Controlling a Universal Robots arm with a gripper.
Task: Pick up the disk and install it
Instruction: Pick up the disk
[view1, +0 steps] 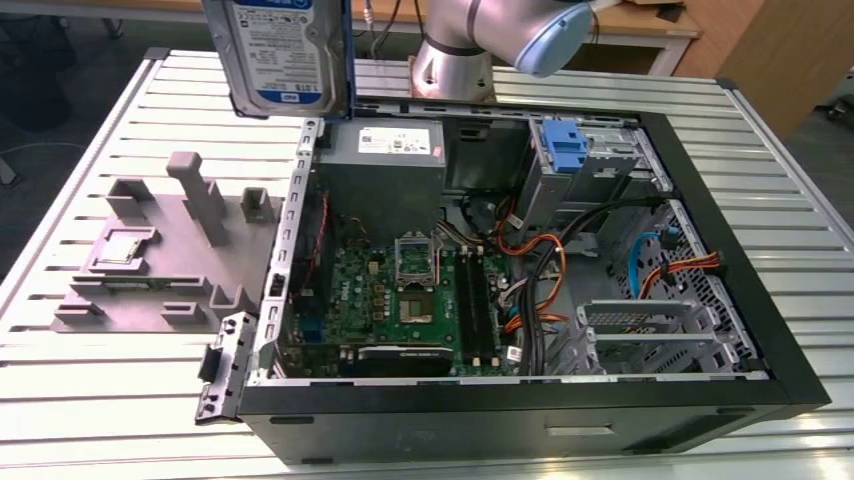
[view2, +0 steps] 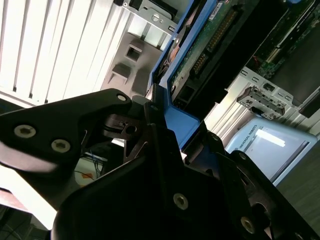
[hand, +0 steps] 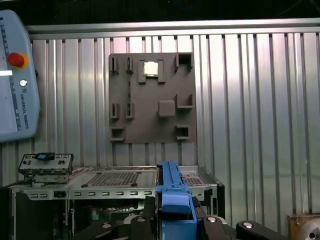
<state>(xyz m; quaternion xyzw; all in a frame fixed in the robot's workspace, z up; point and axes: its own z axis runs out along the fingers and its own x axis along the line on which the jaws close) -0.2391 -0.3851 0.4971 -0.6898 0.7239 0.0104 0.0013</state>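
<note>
Silver metal and blue plastic hang high over the desk (view1: 107, 380) — the disk (view1: 284, 55) is in the air, on edge, its white-and-blue label facing the exterior view. It sits above the strip where the grey fixture block (view1: 147, 285) meets the open computer case (view1: 787, 330), and it touches nothing below. In both wrist views the jaws are closed on it. The black fingers (view2: 90, 115) press the blue carrier from either side, and the second wrist view shows the drive's green circuit-board face running away from the grip.

By my reading, the pick-up half is done and the install half is not. The drive bay (view1: 607, 150), with its fixed blue bracket (view1: 567, 150), sits at the case's far corner on the exterior view's right, well apart from the disk. What lies inside the bay is hard to tell.

As for what holds what — the case carries a grey power supply (view1: 387, 145) at the back and a green motherboard (view1: 400, 290) on its floor. Orange and black cables (view1: 534, 265) are bunched between board and bay, and a perforated metal cage (view1: 654, 335) stands near the front. The fixture block has several pockets and upright posts. One pocket holds a small square chip (hand: 151, 68); a thin memory stick stands in one pair of slotted holders, and the others look unfilled.
</note>
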